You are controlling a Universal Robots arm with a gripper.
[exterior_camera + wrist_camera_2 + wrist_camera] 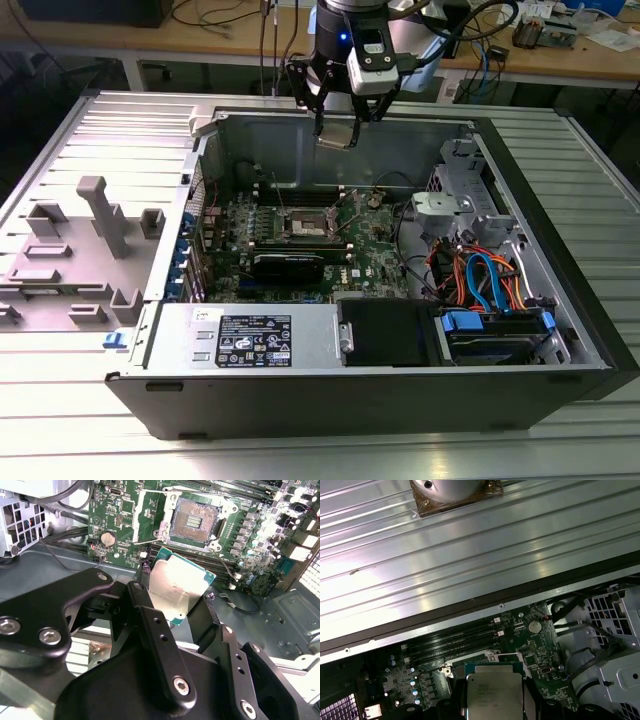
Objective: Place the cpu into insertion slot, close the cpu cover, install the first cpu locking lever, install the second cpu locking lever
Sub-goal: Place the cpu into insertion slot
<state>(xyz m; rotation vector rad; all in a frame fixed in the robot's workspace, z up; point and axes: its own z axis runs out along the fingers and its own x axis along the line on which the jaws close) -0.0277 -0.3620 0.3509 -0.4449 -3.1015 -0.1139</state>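
Exterior view: the arm's gripper (338, 122) hangs over the far wall of an open computer case (330, 400) that lies on its side on a ribbed metal worktop (90, 430). Its fingers are clamped on the cpu (337, 136), which hangs in the air just below them, slightly tilted, above the far edge of the case and well apart from the socket (305, 228) down on the motherboard (370, 250). A long black graphics card (288, 265) lies just in front of the socket, and blue and orange cables (480, 280) bunch up at the exterior view's right. Grey plastic holders (95, 225) stand on the worktop at the exterior view's left.

In the second wrist view the cpu (172, 587) sits between the two black fingers (150, 622), gripped by opposite edges, its green rim showing around a pale silvery face. Beyond it the socket (194, 521) lies uncovered, its field of contacts bare, with nothing seated in it. A thin wire lever (225, 565) runs along one side of the socket, and a round coin battery (107, 538) sits on the green board nearby.

In the first wrist view the cpu (494, 692) shows its grey metal top with print. Past it lie the long memory slots (455, 642).
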